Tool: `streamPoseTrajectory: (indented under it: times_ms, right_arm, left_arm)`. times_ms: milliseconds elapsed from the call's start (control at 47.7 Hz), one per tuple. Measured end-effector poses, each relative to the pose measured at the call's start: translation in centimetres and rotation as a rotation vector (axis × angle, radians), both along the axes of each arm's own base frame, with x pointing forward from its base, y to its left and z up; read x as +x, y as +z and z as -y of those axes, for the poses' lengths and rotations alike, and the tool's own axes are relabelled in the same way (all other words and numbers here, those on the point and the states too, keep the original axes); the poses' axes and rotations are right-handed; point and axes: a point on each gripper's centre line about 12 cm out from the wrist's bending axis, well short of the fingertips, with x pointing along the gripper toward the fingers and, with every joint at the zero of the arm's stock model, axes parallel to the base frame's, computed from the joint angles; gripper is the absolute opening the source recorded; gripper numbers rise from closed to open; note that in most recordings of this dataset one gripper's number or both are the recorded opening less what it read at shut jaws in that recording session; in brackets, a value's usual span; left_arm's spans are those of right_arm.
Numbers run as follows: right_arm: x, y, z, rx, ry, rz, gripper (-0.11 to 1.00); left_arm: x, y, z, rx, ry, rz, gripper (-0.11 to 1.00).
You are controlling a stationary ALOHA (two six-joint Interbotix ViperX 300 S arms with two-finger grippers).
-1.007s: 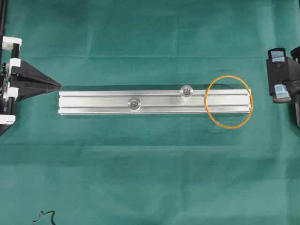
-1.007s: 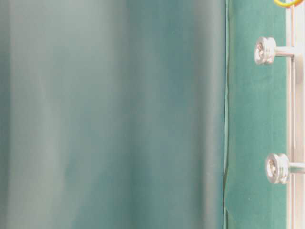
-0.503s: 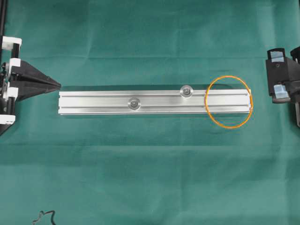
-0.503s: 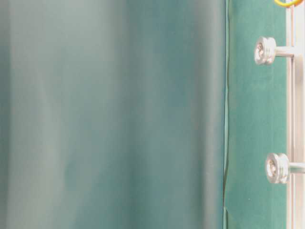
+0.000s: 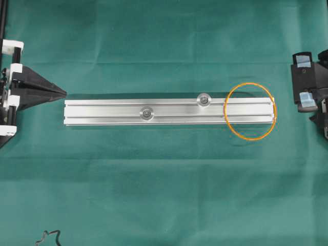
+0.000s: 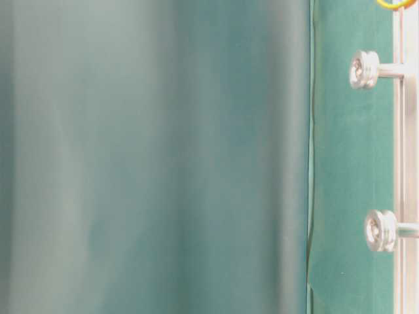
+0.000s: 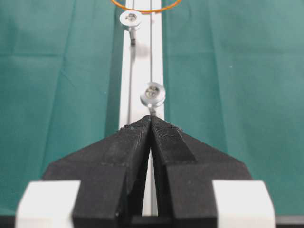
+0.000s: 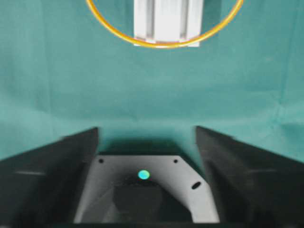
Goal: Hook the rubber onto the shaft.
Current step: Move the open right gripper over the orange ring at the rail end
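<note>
Overhead: the rubber (image 5: 250, 111) lies looped over the rail (image 5: 169, 112) end nearest the right pincer (image 5: 306, 82), apart from it. Left wrist: left pincer (image 7: 151, 124) pressed together, shafts (image 7: 152, 95) ahead. Right wrist: fingers (image 8: 47, 166) spread, rubber beyond.

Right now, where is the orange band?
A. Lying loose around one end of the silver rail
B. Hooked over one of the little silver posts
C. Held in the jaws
A: the orange band lies flat across the end of the silver rail, clear of both posts, with nothing gripping it.
</note>
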Motion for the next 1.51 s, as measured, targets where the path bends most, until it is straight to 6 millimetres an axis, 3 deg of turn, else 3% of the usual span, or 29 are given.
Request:
streamPoseTrajectory:
  times_ms: [63,923,1133,1510]
  right_arm:
    - [0.0,0.0,0.2,-0.015,0.0,-0.001,0.99]
    - [0.4,0.3,0.4,-0.036,0.003,0.025,0.98]
    - [1.9,0.5,0.4,-0.036,0.005,0.04,0.98]
    - [6.5,0.1,0.3,-0.035,0.009,0.019,0.98]
  left_arm:
    - [0.0,0.0,0.0,0.002,-0.002,0.002,0.0]
    - [0.0,0.0,0.0,0.0,0.0,0.002,0.0]
    - [0.0,0.0,0.0,0.0,0.0,0.0,0.0]
    - [0.0,0.0,0.0,0.0,0.0,0.0,0.0]
